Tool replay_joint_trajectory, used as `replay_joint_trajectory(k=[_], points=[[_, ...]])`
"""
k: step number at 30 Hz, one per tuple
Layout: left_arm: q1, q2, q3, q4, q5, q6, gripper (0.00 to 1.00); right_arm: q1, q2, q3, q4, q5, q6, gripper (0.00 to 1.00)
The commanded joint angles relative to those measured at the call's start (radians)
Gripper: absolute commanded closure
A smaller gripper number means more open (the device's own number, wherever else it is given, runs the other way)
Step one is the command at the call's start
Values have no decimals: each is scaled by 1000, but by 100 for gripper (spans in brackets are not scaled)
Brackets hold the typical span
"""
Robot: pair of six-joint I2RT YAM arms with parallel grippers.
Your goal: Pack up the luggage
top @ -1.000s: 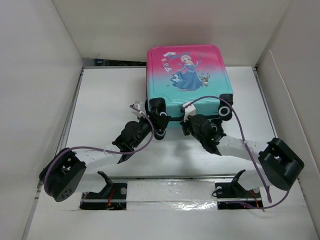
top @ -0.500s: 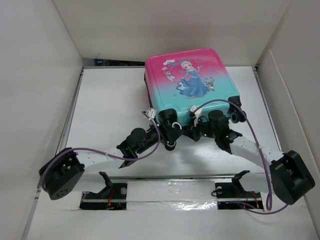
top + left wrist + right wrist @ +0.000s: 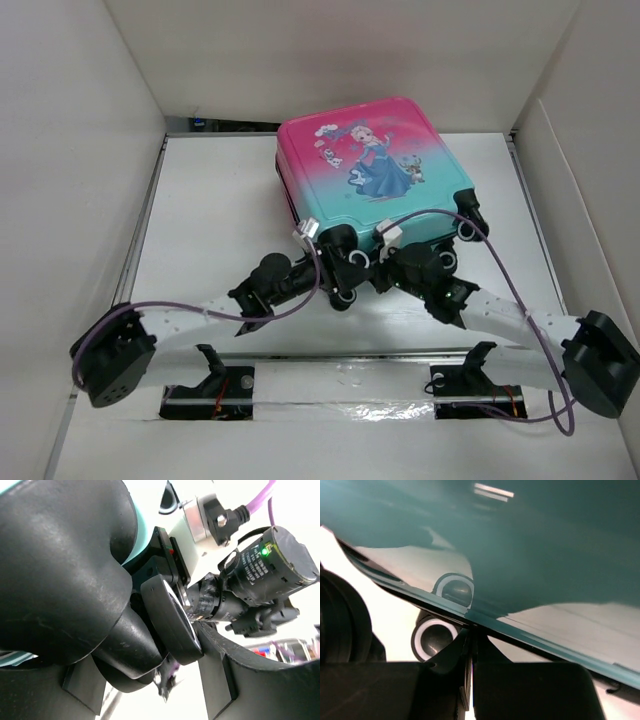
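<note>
The luggage (image 3: 370, 165) lies flat and closed at the back of the table, pink fading to teal, princess picture up, wheels toward me and turned askew. My left gripper (image 3: 340, 272) is at its near left corner. In the left wrist view that gripper (image 3: 160, 645) is shut on a black wheel (image 3: 172, 620), which fills the gap between its fingers. My right gripper (image 3: 383, 270) is shut beside it. The right wrist view shows that gripper (image 3: 471, 635) with its tips pressed to the seam along the teal shell (image 3: 545, 540), next to a white-rimmed wheel (image 3: 434, 637).
White walls close in the table on the left (image 3: 70, 200), right (image 3: 590, 200) and back. A metal rail (image 3: 340, 365) with both arm bases runs along the near edge. The right arm's wrist (image 3: 270, 570) sits close beside my left gripper.
The luggage has turned counter-clockwise, its wheel end swinging to the right. My left gripper moved right with it, and the right arm's elbow dropped toward the near right corner.
</note>
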Motion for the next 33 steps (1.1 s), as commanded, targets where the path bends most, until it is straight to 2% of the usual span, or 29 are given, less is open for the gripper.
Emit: replay_joint_trajectory(k=[1,5,9,13,16,21,25,28,29,30,31,32,33], points=[[-22,-207,75,357,209,118,100,193,-75,97,253,4,-63,100],[68,-269,80,296,226,115,100,193,-178,73,167,67,-40,100],[136,-267,101,230,233,147,100,193,-320,30,17,246,-42,100],[179,-261,74,208,218,150,100,-10,-339,-27,-43,164,-48,100],[179,-302,13,174,178,164,100,-83,-353,-87,-30,107,-48,100],[197,-410,-90,66,63,215,100,-189,-403,-130,-123,162,-31,100],[229,-439,-146,71,85,198,100,-261,-478,-157,-166,170,-31,100],[229,-366,-129,125,138,187,100,-249,-474,-157,-117,31,-23,100],[229,-317,-106,168,173,168,100,-176,-412,-141,-65,-11,4,100],[229,-316,-91,168,190,155,100,-175,-373,-136,-21,-8,4,100],[229,-269,-75,202,204,146,100,-48,-333,-127,30,8,29,100],[229,-247,-28,200,215,141,100,27,-289,-109,124,31,35,100],[207,-229,-3,193,232,140,100,97,-240,-78,150,97,33,100]])
